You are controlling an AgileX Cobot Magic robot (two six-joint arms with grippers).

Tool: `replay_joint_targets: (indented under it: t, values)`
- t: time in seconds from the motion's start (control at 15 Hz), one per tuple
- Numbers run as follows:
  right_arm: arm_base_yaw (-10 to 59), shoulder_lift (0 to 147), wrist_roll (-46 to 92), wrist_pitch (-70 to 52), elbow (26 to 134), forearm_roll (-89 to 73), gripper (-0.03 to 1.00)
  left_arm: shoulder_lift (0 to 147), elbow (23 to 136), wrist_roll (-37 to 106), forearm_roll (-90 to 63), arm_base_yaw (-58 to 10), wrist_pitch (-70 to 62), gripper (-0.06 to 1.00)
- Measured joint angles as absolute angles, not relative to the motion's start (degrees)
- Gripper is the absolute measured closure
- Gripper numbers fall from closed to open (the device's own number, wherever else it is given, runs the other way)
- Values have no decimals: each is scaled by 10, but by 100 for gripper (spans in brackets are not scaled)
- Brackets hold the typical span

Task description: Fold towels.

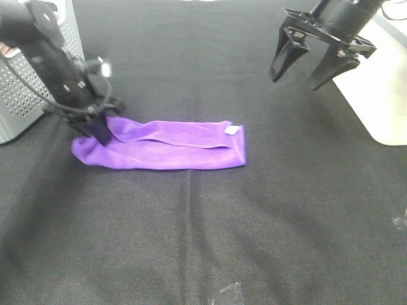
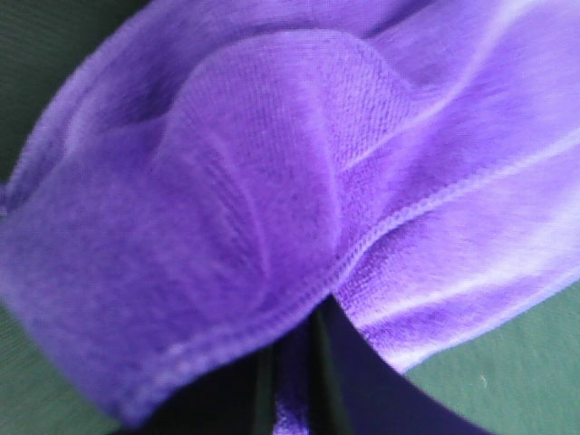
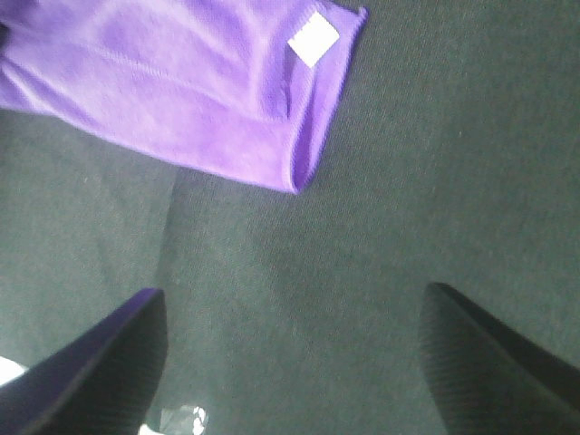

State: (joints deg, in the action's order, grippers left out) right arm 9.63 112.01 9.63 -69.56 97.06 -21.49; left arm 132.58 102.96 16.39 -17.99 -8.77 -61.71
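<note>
1. Seen from the high camera, a purple towel (image 1: 172,149) is lying folded into a long strip on a black tablecloth (image 1: 191,241), a little left of the table's middle. Its small white tag (image 1: 233,129) is showing at the strip's far right corner.
2. In the same view, the left gripper (image 1: 95,130) is holding the strip's left end a little above the table. Its jaws are closed on the cloth there, and the fabric is bunching around them. A perforated plastic basket (image 1: 19,89) is standing just behind that arm at the left edge.
3. Also from above, the right gripper (image 1: 305,76) is hanging in the air at the far right, well apart from the towel. Its jaws are spread wide and are holding nothing. A white surface (image 1: 381,95) is lying beside the table, past this arm.
4. In the left wrist camera, blurred purple microfibre is filling nearly the whole frame, with a stitched hem curving across it. A fold of the cloth is running down between two dark fingers (image 2: 367,390), which are clamping it.
5. In the right wrist camera, two dark fingertips (image 3: 100,372) are standing wide apart with only bare tablecloth between them. The tagged end of the towel is lying beyond them, untouched.
</note>
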Motion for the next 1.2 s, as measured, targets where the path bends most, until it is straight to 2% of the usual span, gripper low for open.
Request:
replay_joint_targets:
  t: [0.27, 0.53, 1.0, 1.07, 1.13, 1.2]
  values:
    - [96, 1080, 96, -698, 950, -213, 24, 1307, 1051, 176, -174, -125, -619, 90]
    - [96, 1065, 96, -698, 950, -212, 24, 1314, 1118, 176, -174, -176, -638, 90]
    - [96, 1065, 96, -698, 950, -211, 24, 1475, 1356, 96, -180, -260, -692, 90]
    - [96, 1065, 96, -698, 950, -211, 24, 1499, 1383, 85, -193, -268, -693, 85]
    - [96, 1065, 96, -698, 950, -211, 24, 1527, 1412, 78, -233, -279, -684, 74]
    - [96, 1065, 96, -698, 950, -211, 24, 1537, 1420, 76, -262, -287, -667, 50]
